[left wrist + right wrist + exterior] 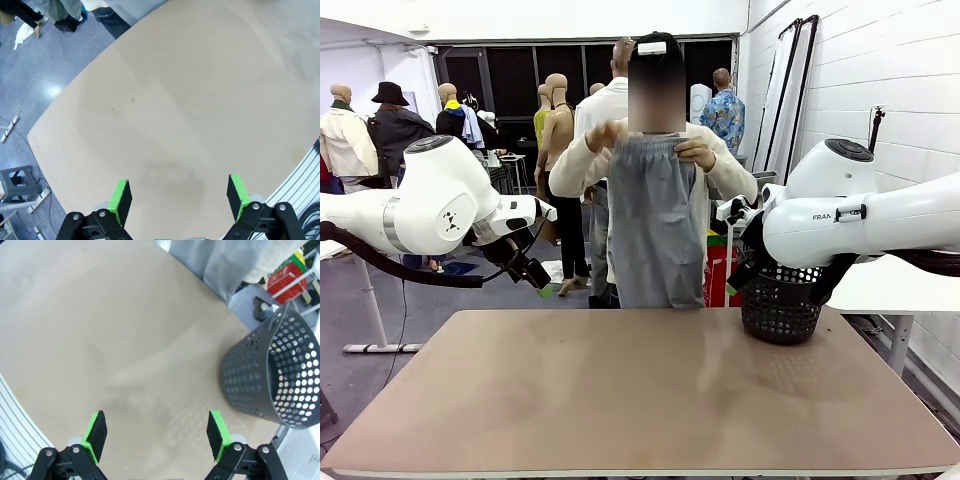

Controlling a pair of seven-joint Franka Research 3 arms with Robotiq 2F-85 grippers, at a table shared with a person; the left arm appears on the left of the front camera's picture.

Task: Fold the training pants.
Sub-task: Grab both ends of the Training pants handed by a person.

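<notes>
Front view: a person at centre top holds the pants (655, 220) up by the waistband, and they hang behind the far edge of the table (620, 400), with a basket (780, 310) at right. Left wrist view: the left gripper (180, 192), bottom centre, is spread wide and empty above the tabletop. Right wrist view: the right gripper (157, 432) is likewise released, with the pants at upper right.
</notes>
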